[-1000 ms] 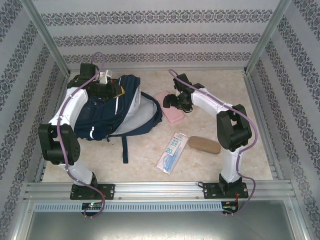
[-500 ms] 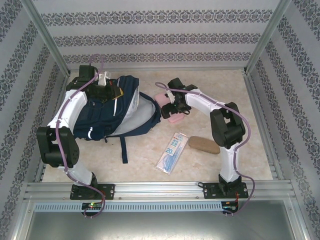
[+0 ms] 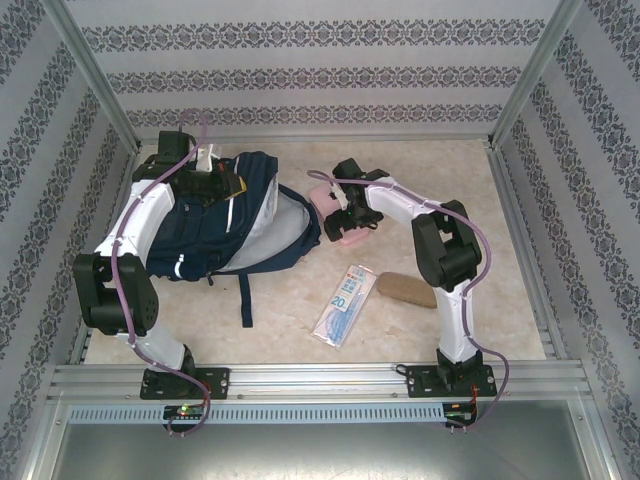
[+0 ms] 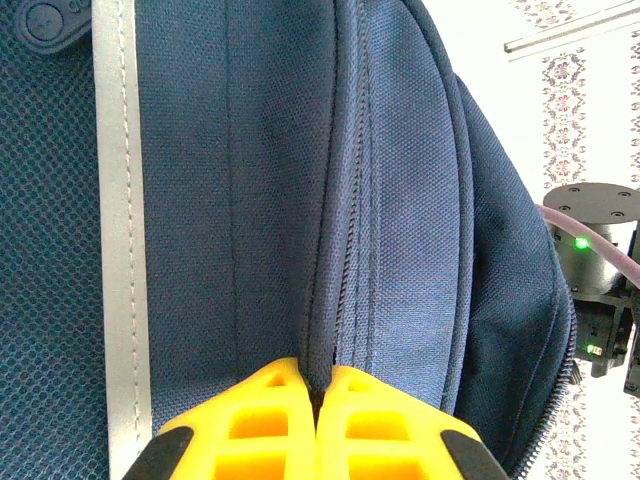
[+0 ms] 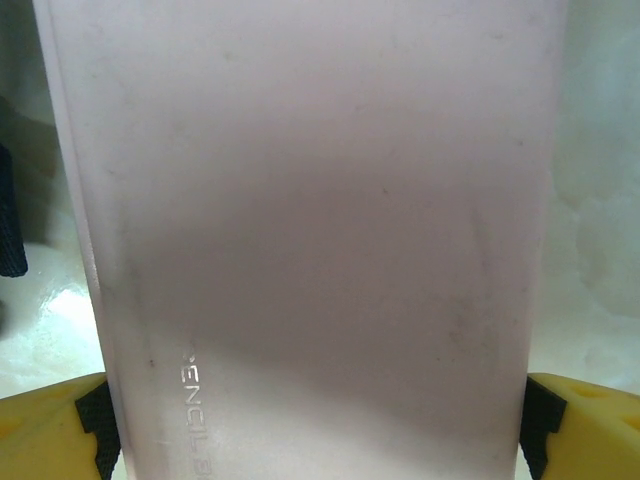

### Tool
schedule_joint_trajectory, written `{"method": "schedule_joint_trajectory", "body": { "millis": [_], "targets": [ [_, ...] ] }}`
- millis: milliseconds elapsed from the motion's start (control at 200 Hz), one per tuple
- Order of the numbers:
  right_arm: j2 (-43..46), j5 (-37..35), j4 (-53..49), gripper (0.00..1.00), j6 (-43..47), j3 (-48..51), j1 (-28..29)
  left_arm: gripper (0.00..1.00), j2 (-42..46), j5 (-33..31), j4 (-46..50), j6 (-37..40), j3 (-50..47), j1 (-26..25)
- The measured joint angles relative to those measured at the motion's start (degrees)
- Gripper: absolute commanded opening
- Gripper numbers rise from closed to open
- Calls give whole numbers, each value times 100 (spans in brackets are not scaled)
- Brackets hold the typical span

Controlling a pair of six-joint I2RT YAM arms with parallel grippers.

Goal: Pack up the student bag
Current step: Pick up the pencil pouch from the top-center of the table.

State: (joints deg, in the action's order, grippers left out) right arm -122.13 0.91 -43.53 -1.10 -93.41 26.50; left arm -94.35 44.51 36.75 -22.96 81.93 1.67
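The student bag (image 3: 235, 235), a navy backpack with grey reflective stripes, lies at the left of the table with its main compartment gaping toward the right. My left gripper (image 3: 214, 184) is at the bag's top. In the left wrist view its yellow fingers (image 4: 318, 395) are shut on a fold of the bag's fabric (image 4: 250, 200) beside the zipper. My right gripper (image 3: 341, 210) is lowered over a pink pencil box (image 3: 351, 238) just right of the bag's opening. The right wrist view has the open gripper (image 5: 315, 425) straddling the box (image 5: 310, 200), a finger at each long edge.
A blue-and-clear packet marked 20 (image 3: 345, 303) and a brown oblong case (image 3: 407, 290) lie in front of the pencil box. A dark strap (image 3: 247, 296) trails from the bag toward the near edge. Patterned walls and metal rails enclose the table.
The right arm has turned its gripper and come down over the pink pencil box, and its jaws have widened. The left gripper has stayed shut on the bag.
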Motion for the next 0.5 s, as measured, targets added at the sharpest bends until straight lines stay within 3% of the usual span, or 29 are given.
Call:
{"method": "schedule_joint_trajectory", "body": {
  "millis": [500],
  "targets": [
    [-470, -199, -308, 98, 2, -566, 269, 0, 0, 90, 0, 2, -2, 15]
  ]
}}
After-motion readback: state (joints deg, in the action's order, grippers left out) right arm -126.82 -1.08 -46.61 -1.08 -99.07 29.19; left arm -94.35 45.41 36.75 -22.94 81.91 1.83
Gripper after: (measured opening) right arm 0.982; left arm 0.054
